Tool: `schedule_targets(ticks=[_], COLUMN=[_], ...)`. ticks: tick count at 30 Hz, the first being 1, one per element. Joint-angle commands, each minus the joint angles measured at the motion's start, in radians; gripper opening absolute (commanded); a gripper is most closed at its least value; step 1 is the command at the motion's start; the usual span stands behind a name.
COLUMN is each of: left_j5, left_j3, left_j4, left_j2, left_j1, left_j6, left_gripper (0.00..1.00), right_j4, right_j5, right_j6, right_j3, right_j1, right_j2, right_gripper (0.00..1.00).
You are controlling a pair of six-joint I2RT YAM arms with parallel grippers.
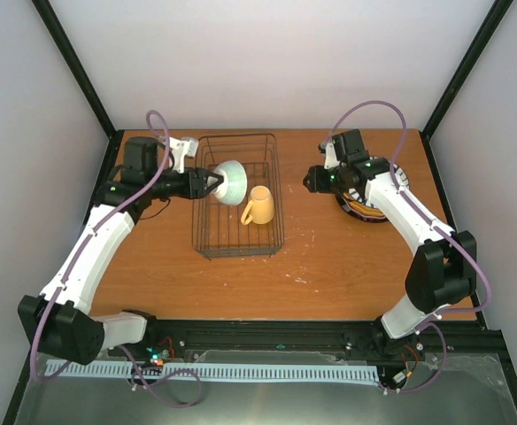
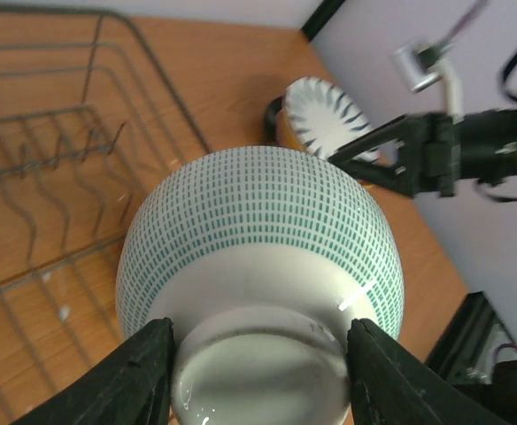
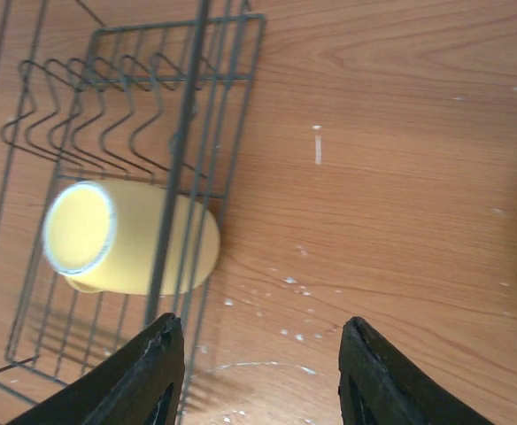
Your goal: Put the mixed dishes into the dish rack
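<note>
Right up close in the left wrist view, the left claw [image 2: 258, 376] is clenched on the round foot of the small pale blue-green bowl with tiny green dashes [image 2: 258, 257], with one black finger on each side. In the top view the bowl [image 1: 230, 181] hangs on its side over the upper middle of the dark wire dish rack [image 1: 238, 246]. Its mouth is turned away from the claw. It does not touch the wires yet.

The yellow mug [image 1: 258, 205] is in the rack by the right wall, just beside the bowl. The right claw [image 3: 260, 359] is released and holds nothing. It hovers over the brown wooden counter [image 3: 400, 177], just right of the rack. A white plate with black stripes [image 2: 325, 113] waits outside the rack, in the upper middle of the left wrist view.

I think the job now is to set the bowl down. To do it well, the claw should go down slowly and tip the mouth toward the rack floor. It should aim for the bare wires left of the mug so the two do not bump. It should let go only when the bowl rests and does not rock. The bowl looks smooth and is held by a small foot, so a quick turn could make it slip.
</note>
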Motion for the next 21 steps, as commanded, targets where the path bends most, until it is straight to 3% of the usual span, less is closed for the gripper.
schedule_targets(ticks=[1,13,21], left_j5=[-0.154,-0.587,-0.666], left_j3=[0.092,0.175,0.189], left_j4=[-0.230,-0.479,-0.487], left_j2=[0.041,0.188,0.233], left_j1=[-0.026,-0.173,-0.229], left_j6=[0.113,0.096,0.073], left_gripper=[0.01,0.01,0.01], right_j4=[-0.046,-0.054,-0.049], right_j5=[0.093,0.115,0.118], right_j6=[-0.041,-0.058,-0.061], right_j3=[-0.003,-0.010,-0.030], right_j1=[-0.018,-0.036,-0.041], right_j2=[-0.018,-0.038,-0.055], right_gripper=[0.48,0.48,0.48])
